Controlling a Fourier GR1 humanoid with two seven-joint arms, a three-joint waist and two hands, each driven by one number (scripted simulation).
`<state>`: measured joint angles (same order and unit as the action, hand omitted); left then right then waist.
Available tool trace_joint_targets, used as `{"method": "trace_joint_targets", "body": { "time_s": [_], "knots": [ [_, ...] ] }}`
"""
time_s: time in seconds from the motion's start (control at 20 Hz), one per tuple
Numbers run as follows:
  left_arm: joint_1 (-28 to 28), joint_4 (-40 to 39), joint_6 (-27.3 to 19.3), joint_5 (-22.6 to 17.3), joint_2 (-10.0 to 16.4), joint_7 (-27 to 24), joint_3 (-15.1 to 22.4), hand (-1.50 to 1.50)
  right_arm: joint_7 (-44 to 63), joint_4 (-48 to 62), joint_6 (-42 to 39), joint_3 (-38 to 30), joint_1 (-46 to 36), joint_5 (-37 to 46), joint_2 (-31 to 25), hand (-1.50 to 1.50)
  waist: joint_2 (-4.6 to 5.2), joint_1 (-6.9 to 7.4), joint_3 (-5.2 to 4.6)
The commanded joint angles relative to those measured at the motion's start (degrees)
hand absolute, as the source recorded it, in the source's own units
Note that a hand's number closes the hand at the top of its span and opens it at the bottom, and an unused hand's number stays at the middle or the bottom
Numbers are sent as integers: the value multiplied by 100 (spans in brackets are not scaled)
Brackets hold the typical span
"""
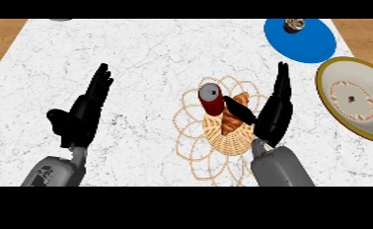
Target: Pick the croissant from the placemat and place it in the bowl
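Red can crowding croissant; easily toppled by wide-open right robot hand closing in sideways.

This is a kitchen, seen from above at its counter. The work surface is a white marble-patterned counter top with fine grey veins, bordered at the far corners by a brown wooden surface. It is laid with food and tableware. A round woven wicker placemat with looped edging carries a golden-brown croissant and a dark red cylindrical can. To the right lie a flat round blue plate and a cream bowl with a gold rim.
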<state>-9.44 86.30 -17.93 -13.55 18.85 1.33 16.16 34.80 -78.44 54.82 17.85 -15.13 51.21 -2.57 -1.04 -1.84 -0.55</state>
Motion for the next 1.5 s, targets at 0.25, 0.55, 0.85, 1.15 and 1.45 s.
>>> {"method": "trace_joint_targets", "body": {
  "time_s": [0.25,0.55,0.85,1.15,1.45],
  "knots": [
    [-11,-3,-74,114,-177,-38,74,0,3392,-699,-2275,-46,-809,1344,253,-150,34,89,25],
    [67,61,65,117,-210,-77,83,0,4709,-1014,-3157,259,-889,1320,256,-150,71,195,45],
    [-28,173,-47,300,-220,132,-24,0,4845,-1617,-3139,656,-425,1149,256,-150,81,193,53],
    [-167,72,230,228,-187,221,-225,0,4674,-2017,-2632,1069,145,1347,256,-150,86,170,53],
    [-156,-173,363,323,-383,-4,-269,0,4118,-2051,-2266,877,176,1175,255,-150,99,173,54]
  ]
}}
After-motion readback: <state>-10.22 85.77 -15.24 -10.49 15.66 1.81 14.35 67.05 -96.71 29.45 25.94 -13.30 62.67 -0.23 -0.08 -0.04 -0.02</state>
